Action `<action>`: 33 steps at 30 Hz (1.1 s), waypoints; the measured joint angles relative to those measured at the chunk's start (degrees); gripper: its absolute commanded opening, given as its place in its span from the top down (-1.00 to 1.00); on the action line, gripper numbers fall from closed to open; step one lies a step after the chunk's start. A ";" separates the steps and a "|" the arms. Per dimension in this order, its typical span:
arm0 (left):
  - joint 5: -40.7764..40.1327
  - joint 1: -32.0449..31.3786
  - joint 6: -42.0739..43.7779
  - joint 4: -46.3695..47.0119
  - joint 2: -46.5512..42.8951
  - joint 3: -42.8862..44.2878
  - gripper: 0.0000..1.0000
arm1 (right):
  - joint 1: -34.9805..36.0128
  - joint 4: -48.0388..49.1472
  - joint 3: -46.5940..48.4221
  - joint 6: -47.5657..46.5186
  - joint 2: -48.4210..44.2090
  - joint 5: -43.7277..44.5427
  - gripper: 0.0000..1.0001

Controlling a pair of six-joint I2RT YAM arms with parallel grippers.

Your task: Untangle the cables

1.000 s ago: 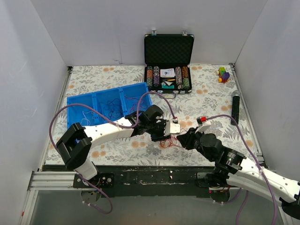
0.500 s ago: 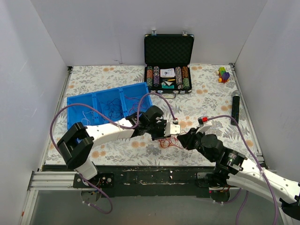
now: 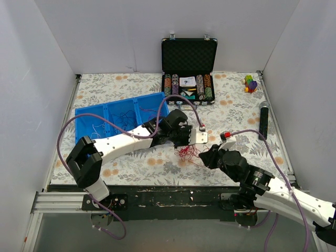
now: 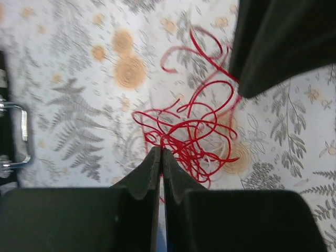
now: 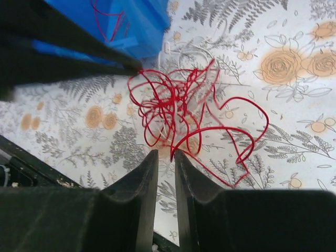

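Right wrist view: the right fingers (image 5: 149, 168) stand a narrow gap apart, their tips at the near edge of the cables (image 5: 181, 100). The cables are a loose red tangle on the flowered tabletop (image 5: 294, 121), just in front of the blue tray (image 5: 139, 23), by its corner. On the tray side of the tangle, the left fingers (image 4: 152, 168) are pressed together, with a red strand in the seam between them. More thin wires (image 3: 125, 122) lie inside the tray.
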 measured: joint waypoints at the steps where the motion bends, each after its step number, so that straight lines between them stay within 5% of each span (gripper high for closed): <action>1: -0.15 -0.02 -0.07 -1.07 0.00 2.25 1.00 | 0.00 0.44 -0.46 0.00 0.48 0.11 0.49; 13: -1.36 -3.78 -0.22 -15.93 -11.56 18.56 1.00 | -0.22 3.67 -4.44 -0.02 8.11 0.37 0.43; 20: -4.44 -3.76 1.31 -19.02 -15.58 27.69 1.00 | -0.39 3.98 -5.81 -0.04 7.80 -0.24 -0.06; 33: -4.85 -3.76 0.59 -19.80 -20.20 11.02 1.00 | -0.39 1.33 -0.87 -3.63 -7.26 -2.89 -0.28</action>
